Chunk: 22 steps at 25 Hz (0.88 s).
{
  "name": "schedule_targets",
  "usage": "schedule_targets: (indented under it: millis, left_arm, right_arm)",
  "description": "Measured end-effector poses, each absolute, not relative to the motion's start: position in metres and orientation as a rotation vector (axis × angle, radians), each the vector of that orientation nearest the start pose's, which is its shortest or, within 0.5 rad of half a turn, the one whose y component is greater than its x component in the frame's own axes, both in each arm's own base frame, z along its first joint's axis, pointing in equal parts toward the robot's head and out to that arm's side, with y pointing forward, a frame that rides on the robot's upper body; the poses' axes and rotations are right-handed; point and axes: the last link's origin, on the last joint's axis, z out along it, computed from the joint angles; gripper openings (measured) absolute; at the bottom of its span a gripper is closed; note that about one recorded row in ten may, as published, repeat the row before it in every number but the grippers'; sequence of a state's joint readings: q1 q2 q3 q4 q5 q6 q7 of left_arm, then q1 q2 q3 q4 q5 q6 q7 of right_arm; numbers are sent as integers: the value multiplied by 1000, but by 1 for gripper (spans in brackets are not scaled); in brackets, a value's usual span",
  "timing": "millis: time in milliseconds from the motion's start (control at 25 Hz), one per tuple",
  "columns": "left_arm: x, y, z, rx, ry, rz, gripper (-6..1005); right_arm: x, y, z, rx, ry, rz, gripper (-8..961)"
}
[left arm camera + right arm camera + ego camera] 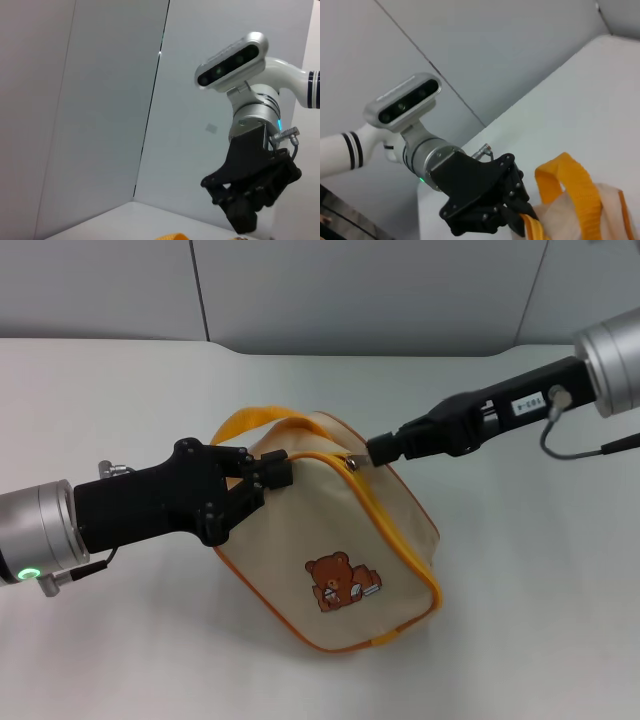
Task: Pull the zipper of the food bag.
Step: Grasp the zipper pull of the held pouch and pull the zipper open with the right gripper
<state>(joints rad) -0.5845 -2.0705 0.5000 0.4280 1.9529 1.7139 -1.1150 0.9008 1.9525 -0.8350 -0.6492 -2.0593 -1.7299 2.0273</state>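
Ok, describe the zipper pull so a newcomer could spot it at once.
Start at the food bag on the white table, held between both arms. Follow the zipper up to the top edge, where the right gripper meets it. The zipper pull is small silver metal, unlike the orange strap handle.

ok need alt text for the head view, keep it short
A beige food bag with orange piping and a bear print sits on a white table, worked by two black robot hands. The left hand is closed on the bag's top edge by the orange strap, while the right hand meets the zipper at its silver pull tab.
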Motion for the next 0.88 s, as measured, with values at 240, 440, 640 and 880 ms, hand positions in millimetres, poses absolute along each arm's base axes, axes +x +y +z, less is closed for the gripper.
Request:
schedule_targets:
  millis: [240,440,640,880]
  left_arm:
    - [-243,318,-6,-2669,-423,-1072,52]
    - [-243,320,-4,-2673,-412,-1064,51]
    - [-242,323,-1,-2670,-391,-1054,52]
    - [-241,323,-1,-2669,-389,-1054,52]
  right_arm:
    - [145,390,33,-3083,768,537,18]
    - [145,391,32,-3111,552,508,165]
    - [144,393,35,-3118,286,434,282]
    - [137,396,26,-3123,65,365,361]
